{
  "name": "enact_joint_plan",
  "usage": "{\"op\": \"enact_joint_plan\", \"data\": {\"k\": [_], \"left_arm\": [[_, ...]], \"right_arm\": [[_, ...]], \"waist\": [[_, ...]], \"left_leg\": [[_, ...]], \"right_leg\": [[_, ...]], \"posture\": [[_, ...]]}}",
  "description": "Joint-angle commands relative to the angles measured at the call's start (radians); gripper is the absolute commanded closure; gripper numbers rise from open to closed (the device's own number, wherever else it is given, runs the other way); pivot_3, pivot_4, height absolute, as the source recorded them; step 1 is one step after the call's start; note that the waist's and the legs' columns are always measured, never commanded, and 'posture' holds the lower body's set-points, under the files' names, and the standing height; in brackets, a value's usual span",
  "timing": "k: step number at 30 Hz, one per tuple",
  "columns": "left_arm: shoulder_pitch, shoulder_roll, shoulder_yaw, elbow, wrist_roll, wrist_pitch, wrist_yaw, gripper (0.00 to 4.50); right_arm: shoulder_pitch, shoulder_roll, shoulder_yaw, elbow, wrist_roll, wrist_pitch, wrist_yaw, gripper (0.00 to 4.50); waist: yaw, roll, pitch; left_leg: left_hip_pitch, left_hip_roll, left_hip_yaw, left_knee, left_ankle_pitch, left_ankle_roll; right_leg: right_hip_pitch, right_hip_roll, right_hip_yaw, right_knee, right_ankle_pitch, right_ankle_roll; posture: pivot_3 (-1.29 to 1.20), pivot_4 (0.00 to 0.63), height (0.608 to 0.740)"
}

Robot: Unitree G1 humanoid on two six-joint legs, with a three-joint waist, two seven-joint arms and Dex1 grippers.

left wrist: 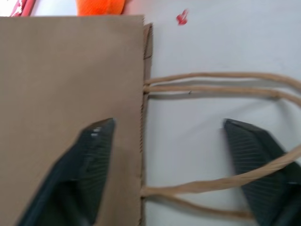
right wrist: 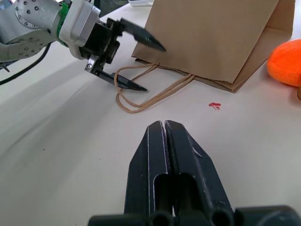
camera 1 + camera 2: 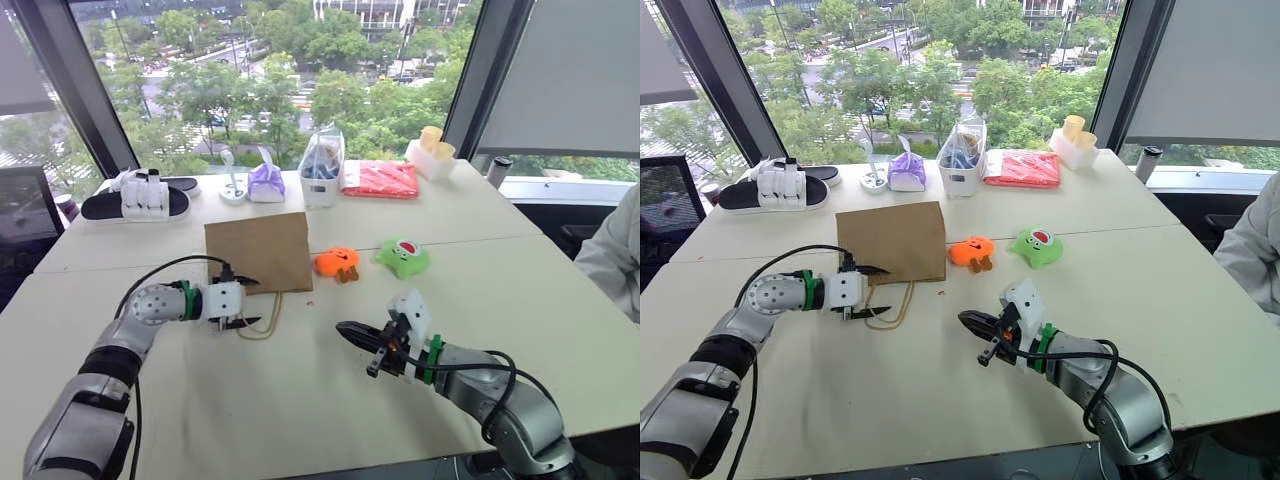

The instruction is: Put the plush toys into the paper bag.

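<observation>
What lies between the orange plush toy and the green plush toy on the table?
Nothing: in the left eye view, bare table separates the orange plush toy from the green plush toy.

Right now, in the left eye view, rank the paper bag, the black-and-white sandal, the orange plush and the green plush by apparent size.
1. paper bag
2. black-and-white sandal, farther back, so it may be larger than it looks
3. green plush and orange plush: about alike, too close to rank.

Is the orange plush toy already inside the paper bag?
No, the orange plush toy lies on the table beside the flat paper bag.
</observation>
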Motion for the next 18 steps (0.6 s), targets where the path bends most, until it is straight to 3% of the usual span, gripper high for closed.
{"op": "enact_joint_plan", "data": {"k": [1,4,8,14,18], "left_arm": [[-0.032,0.009,0.011,-0.001,-0.023,-0.018,-0.013,2.93],[-0.037,0.013,0.018,-0.006,-0.035,-0.017,-0.026,4.46],[-0.020,0.018,0.062,-0.091,-0.131,0.103,-0.083,4.49],[0.020,0.040,0.155,-0.444,-0.357,0.584,-0.146,4.49],[0.091,0.132,0.197,-0.773,-0.517,0.947,-0.172,4.49]], "right_arm": [[-0.006,0.011,-0.011,-0.013,-0.006,-0.032,-0.001,4.50],[-0.002,0.013,-0.010,-0.012,-0.009,-0.036,0.000,4.50],[0.001,0.011,-0.001,-0.011,-0.018,-0.043,0.003,4.50],[-0.011,0.018,-0.001,-0.002,-0.029,-0.053,0.003,4.50],[-0.045,0.032,0.003,0.009,-0.044,-0.072,0.000,4.50]], "waist": [[0.000,0.000,0.000],[0.000,0.000,0.000],[-0.001,0.000,0.000],[-0.003,0.000,0.000],[-0.011,0.000,0.000]], "left_leg": [[0.000,0.000,0.000,0.000,0.000,0.000],[0.000,0.000,0.000,0.000,0.000,0.000],[0.000,0.000,0.000,0.000,0.000,0.000],[0.000,0.000,-0.001,0.001,0.000,0.000],[0.000,0.002,0.000,0.001,0.000,0.000]], "right_leg": [[0.000,0.000,0.000,0.000,0.000,0.000],[0.000,0.000,0.000,0.001,0.000,0.000],[0.000,0.000,0.000,0.001,0.000,0.000],[-0.001,0.000,0.000,0.004,0.000,0.000],[-0.003,0.000,0.002,0.010,0.000,0.000]], "posture": [[0.00,0.150,0.740],[0.00,0.150,0.740],[0.00,0.150,0.740],[0.00,0.150,0.740],[0.00,0.150,0.740]]}}
